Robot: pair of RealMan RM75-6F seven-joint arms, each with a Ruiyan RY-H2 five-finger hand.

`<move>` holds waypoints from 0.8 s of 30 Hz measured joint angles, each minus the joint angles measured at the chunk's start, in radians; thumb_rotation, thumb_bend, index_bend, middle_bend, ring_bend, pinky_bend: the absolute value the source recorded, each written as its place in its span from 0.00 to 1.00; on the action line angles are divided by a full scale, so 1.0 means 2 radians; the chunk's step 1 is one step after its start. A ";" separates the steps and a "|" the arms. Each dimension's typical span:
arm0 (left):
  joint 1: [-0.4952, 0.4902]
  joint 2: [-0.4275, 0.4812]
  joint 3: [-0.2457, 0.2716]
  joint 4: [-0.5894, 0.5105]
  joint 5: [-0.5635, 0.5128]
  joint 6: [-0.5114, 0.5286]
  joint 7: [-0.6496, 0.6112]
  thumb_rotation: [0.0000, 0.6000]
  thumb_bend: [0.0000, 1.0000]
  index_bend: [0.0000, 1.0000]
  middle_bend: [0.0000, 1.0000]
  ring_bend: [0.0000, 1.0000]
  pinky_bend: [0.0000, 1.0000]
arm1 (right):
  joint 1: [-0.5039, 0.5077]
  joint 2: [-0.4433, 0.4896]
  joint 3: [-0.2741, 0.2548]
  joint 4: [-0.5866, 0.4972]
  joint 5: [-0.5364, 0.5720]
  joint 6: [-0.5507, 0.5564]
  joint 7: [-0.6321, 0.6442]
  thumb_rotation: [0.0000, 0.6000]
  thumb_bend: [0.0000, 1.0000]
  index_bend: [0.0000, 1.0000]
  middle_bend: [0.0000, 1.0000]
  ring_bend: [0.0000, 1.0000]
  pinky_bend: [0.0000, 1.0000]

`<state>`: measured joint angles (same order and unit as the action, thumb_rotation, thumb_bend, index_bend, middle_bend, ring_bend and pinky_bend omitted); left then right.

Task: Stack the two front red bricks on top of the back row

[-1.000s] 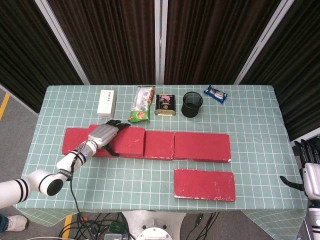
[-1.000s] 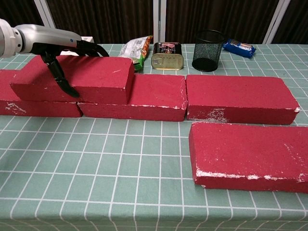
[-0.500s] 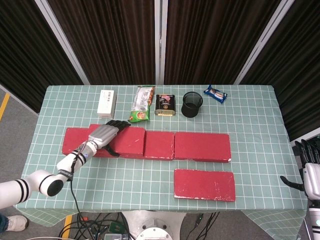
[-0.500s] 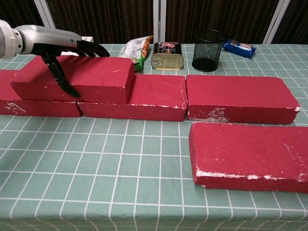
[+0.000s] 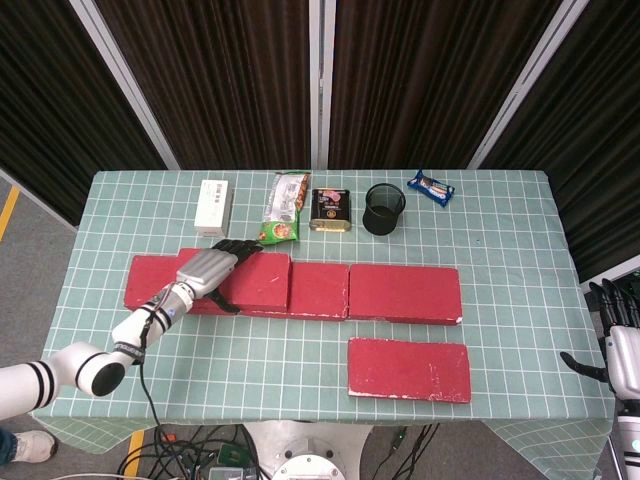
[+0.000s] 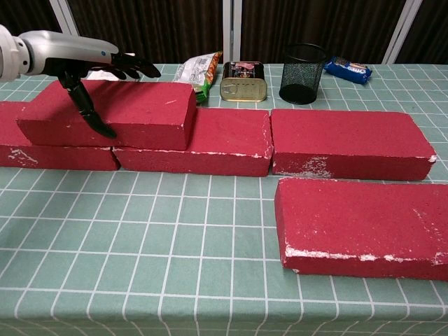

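One red brick [image 5: 258, 281] [image 6: 122, 112] lies stacked on the back row, across the seam between the left back brick [image 5: 148, 283] and the middle back brick [image 5: 319, 290]. My left hand [image 5: 205, 271] [image 6: 73, 61] hovers over its left end, fingers spread just above the top, thumb hanging down the front face. The right back brick [image 5: 405, 293] is bare on top. A second front red brick [image 5: 409, 369] [image 6: 360, 224] lies flat near the table's front right. My right hand [image 5: 622, 352] hangs beyond the right table edge, fingers apart, holding nothing.
Along the back edge stand a white box [image 5: 214, 207], a green snack bag [image 5: 284, 208], a flat tin [image 5: 330, 210], a black mesh cup [image 5: 384, 208] and a blue packet [image 5: 430, 187]. The green checked cloth [image 5: 250, 350] covers the table.
The left hand's fingers have lifted slightly off the top of the stacked brick. The brick stays put, and the right hand has not moved.
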<state>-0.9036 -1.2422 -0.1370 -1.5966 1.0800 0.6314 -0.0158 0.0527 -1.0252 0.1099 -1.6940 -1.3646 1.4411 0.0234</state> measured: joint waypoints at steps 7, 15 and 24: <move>-0.002 0.001 0.002 -0.002 0.000 -0.003 0.001 1.00 0.00 0.04 0.00 0.00 0.00 | 0.000 0.001 0.000 -0.001 0.000 0.001 0.000 1.00 0.04 0.00 0.00 0.00 0.00; -0.005 0.002 0.004 -0.002 -0.005 -0.009 0.003 1.00 0.00 0.04 0.00 0.00 0.00 | 0.000 0.000 0.000 0.001 0.001 -0.001 0.000 1.00 0.04 0.00 0.00 0.00 0.00; -0.007 0.004 0.006 -0.006 -0.009 -0.007 0.008 1.00 0.00 0.04 0.00 0.00 0.00 | 0.000 0.000 0.000 0.001 0.002 -0.002 0.001 1.00 0.04 0.00 0.00 0.00 0.00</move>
<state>-0.9174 -1.2342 -0.1258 -1.6086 1.0625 0.6179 0.0009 0.0534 -1.0254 0.1106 -1.6913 -1.3601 1.4372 0.0255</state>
